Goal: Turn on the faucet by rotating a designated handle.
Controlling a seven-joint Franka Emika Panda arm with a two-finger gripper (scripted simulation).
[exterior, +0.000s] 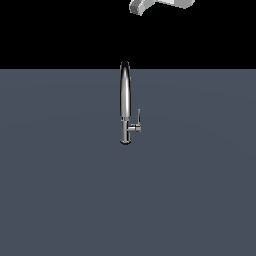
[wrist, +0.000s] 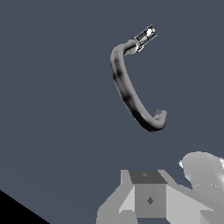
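Observation:
The chrome faucet (exterior: 124,102) stands upright on the grey-blue surface, its arched spout seen edge-on in the exterior view. Its handle (exterior: 138,120), a thin lever, stands upright on a short stub on the exterior view's right of the base. In the wrist view the faucet (wrist: 127,94) is seen from above as a curved arc, with the handle (wrist: 145,36) at its far end. A grey part of my arm (exterior: 150,6) shows at the top edge, high above and behind the faucet. Grey blocks of my gripper (wrist: 148,197) fill the wrist view's edge, well apart from the faucet; the fingertips do not show.
The flat grey-blue surface (exterior: 60,190) spreads around the faucet on all sides and ends against a black background at the back. Nothing else stands on it.

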